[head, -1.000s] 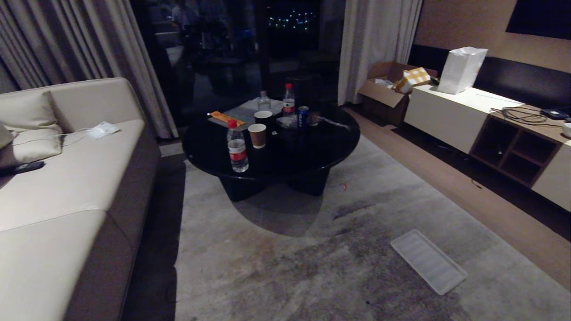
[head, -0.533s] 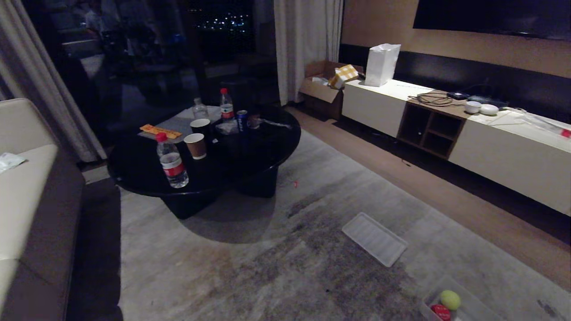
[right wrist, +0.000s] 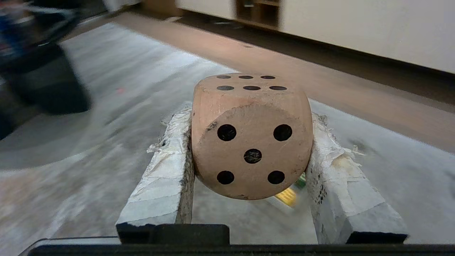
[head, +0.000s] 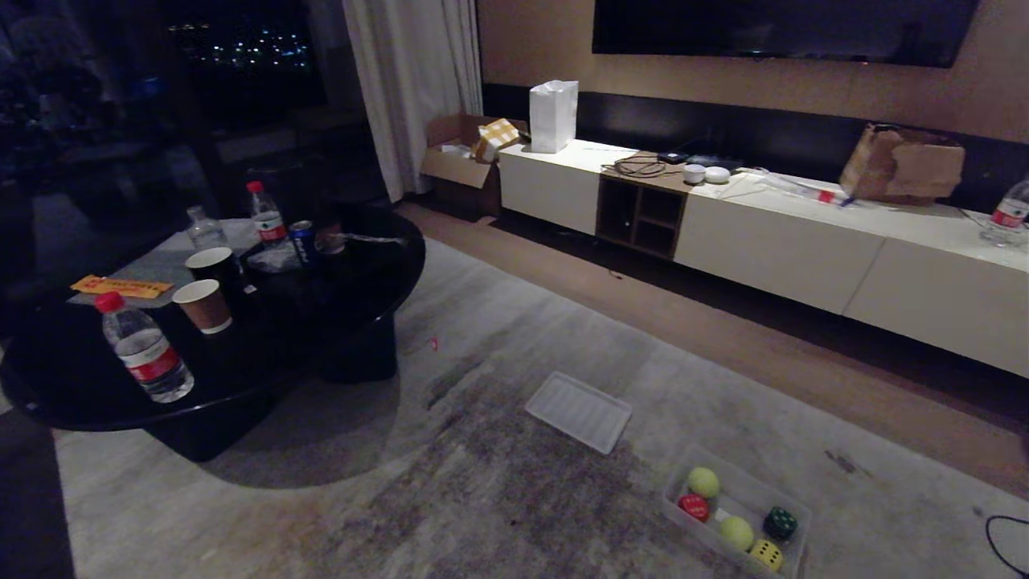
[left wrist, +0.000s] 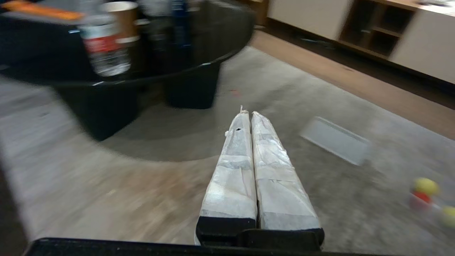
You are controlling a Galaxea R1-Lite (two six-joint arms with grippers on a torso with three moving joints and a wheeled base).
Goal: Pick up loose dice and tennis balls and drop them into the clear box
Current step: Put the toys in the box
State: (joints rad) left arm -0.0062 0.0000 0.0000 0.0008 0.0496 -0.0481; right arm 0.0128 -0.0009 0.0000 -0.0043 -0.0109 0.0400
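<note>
Tan die (right wrist: 251, 137), clamped in right claw (right wrist: 250, 142)

Your head cam looks down from high across the rug (head: 514, 482): round black worktop (head: 354, 297) left, clear box (head: 792, 555) near right, lid (head: 579, 410) between. Left wrist cam sits low behind its pincer (left wrist: 247, 114), facing the same worktop (left wrist: 199, 53) and lid (left wrist: 334, 140). Right wrist cam sits close behind its pincer (right wrist: 250, 117), tan die (right wrist: 251, 135) filling the view.

Clear box (head: 792, 515) w/ balls & dice on rug (head: 498, 482), lid (head: 578, 411) just behind, table (head: 338, 322) left.
</note>
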